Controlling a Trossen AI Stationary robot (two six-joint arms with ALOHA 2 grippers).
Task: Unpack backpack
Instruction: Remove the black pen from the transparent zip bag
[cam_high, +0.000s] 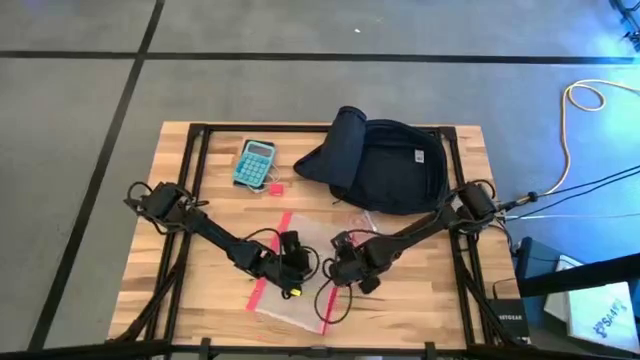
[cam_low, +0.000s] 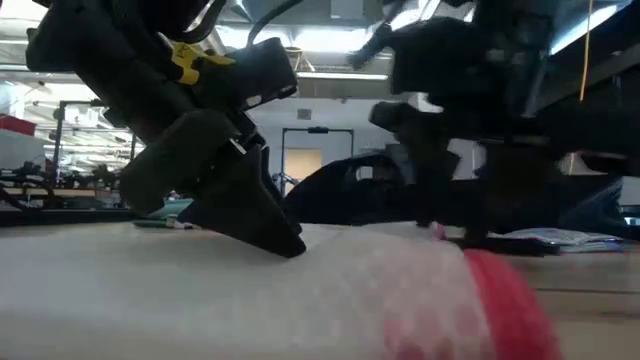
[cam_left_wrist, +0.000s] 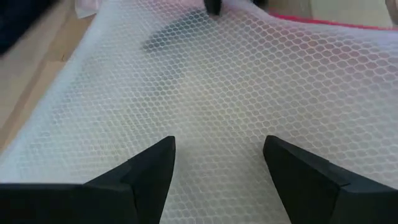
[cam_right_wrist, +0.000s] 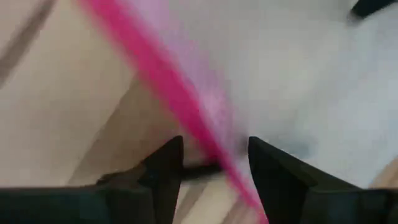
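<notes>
Backpack, dark navy and slumped open, lies at the far right part of the wooden table, with its flap folded toward the table's middle. A teal calculator sits just left of it, well clear of both arms.

Nearer the front edge lies a clear mesh pouch with red edges, out of the bag and flat on the wood. Both arms reach to it. The left gripper hangs low over the pouch's netted face, its 2 fingers spread apart with nothing between them; the tips look close to the mesh, though contact cannot be told. The right gripper is at the pouch's right red edge, its fingers partly open with the red strip running between them, not clamped on it as far as the right wrist view shows.
</notes>
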